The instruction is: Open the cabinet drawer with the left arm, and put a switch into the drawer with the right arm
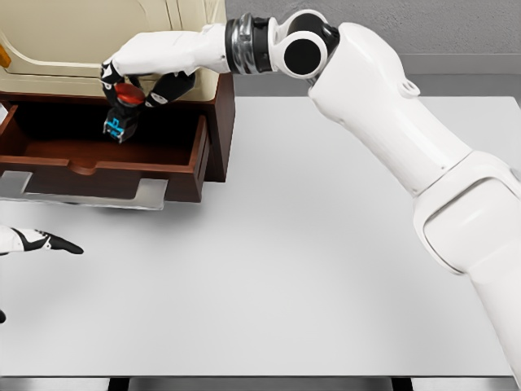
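The dark brown drawer (122,167) of the cabinet (98,41) stands pulled out at the upper left, its interior showing. My right arm reaches across from the right, and my right hand (134,85) hangs over the open drawer, fingers shut on the switch (124,110), a small black block with a red button on top and a blue part at its lower end. The switch hangs above the drawer's floor, near its middle. My left hand (45,242) shows at the left edge, low over the table, with a black fingertip pointing right and nothing in it.
The cream cabinet sits on the back left of a white table (326,269). A grey metal plate (98,191) juts out under the drawer's front. A grey wall runs behind the table.
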Motion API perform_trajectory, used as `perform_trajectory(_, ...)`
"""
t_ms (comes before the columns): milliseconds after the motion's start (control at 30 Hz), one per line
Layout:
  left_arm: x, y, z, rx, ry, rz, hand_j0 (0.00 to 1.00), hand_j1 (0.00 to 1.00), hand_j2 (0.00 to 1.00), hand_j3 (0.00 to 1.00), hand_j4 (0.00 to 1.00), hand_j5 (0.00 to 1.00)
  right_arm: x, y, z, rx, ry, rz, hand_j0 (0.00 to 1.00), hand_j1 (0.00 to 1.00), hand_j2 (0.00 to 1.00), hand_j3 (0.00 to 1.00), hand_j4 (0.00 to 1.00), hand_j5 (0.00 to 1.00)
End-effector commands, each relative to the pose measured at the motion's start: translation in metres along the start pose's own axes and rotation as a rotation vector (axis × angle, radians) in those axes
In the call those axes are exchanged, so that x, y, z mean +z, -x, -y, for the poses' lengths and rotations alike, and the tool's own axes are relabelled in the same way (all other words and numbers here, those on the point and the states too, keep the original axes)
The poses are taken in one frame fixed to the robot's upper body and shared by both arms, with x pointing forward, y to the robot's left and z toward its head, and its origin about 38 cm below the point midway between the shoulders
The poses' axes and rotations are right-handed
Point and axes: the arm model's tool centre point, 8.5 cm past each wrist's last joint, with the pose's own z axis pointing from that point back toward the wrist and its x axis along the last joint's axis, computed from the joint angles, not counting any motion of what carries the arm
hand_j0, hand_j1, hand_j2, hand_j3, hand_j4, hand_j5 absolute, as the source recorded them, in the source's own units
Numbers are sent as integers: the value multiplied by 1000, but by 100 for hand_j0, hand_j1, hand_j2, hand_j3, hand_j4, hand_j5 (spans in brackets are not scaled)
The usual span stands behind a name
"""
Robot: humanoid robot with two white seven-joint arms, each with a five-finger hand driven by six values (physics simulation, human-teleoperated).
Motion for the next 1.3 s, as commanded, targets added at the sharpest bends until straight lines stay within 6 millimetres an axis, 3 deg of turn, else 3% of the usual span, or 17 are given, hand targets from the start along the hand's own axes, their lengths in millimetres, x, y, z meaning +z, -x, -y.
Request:
perform_trajectory(0,0,0,-1,3,-4,0,100,100,100,100,100,100,2,14,-8,85,-91,-116,100,100,100,100,100,100)
perform_trajectory(367,0,0,-1,3,-4,0,100,100,100,100,100,100,-3,2,-1,117,-80,-81,100,100,100,100,100,100)
perform_trajectory(467,0,-1,-1,2,-3,1,100,100,100,100,100,100,-12,-40,16,219,-47,30,100,100,100,100,100,100)
perform_trajectory(533,0,0,-1,3,-4,0,100,100,100,100,100,100,11,-70,17,334,-44,92,100,100,100,100,100,100)
perform_trajectory(633,0,0,-1,3,-4,0,100,100,100,100,100,100,67,-99,12,468,-48,113,100,100,100,100,100,100)
perform_trajectory(700,0,0,-1,3,-4,0,100,100,100,100,100,100,123,-96,9,502,-31,35,100,100,100,100,100,100)
perform_trajectory(800,0,0,-1,3,-4,0,100,100,100,100,100,100,227,-59,-6,436,-10,-220,100,100,100,100,100,100)
perform_trajectory(833,0,0,-1,3,-4,0,100,100,100,100,100,100,254,-49,-20,383,22,-285,100,100,100,100,100,100)
perform_trajectory(900,-3,-1,-1,3,-4,9,100,100,100,100,100,100,312,-42,-32,340,58,-424,100,100,100,100,100,100)
perform_trajectory(933,-5,-1,-1,3,-4,15,100,100,100,100,100,100,325,-39,-41,311,67,-456,100,100,100,100,100,100)
perform_trajectory(1100,-20,-3,-2,7,-6,61,100,100,100,100,100,100,335,-16,-78,191,39,-501,100,100,100,100,100,100)
perform_trajectory(1267,-40,-4,3,20,2,116,100,100,100,100,100,100,339,-5,-98,133,9,-525,100,100,100,100,100,100)
